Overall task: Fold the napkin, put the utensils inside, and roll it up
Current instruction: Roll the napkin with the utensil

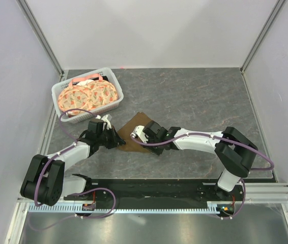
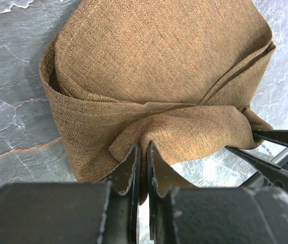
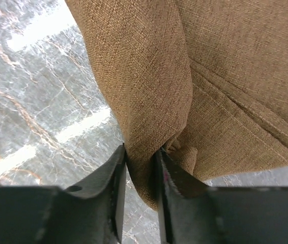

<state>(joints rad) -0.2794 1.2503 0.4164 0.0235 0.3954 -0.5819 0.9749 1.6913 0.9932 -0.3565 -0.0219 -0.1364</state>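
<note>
The brown napkin lies bunched on the table between my two grippers. My left gripper is shut on a fold of the napkin at its left side; the jaws stand nearly together with cloth pinched between them. My right gripper is closing on another fold of the napkin at its right side, with thick cloth between its jaws. The right gripper's fingers show at the right edge of the left wrist view. The teal-handled utensil is not in view.
A white basket holding an orange-patterned cloth bag stands at the back left. The grey marbled tabletop extends to the right and back. A black rail runs along the near edge.
</note>
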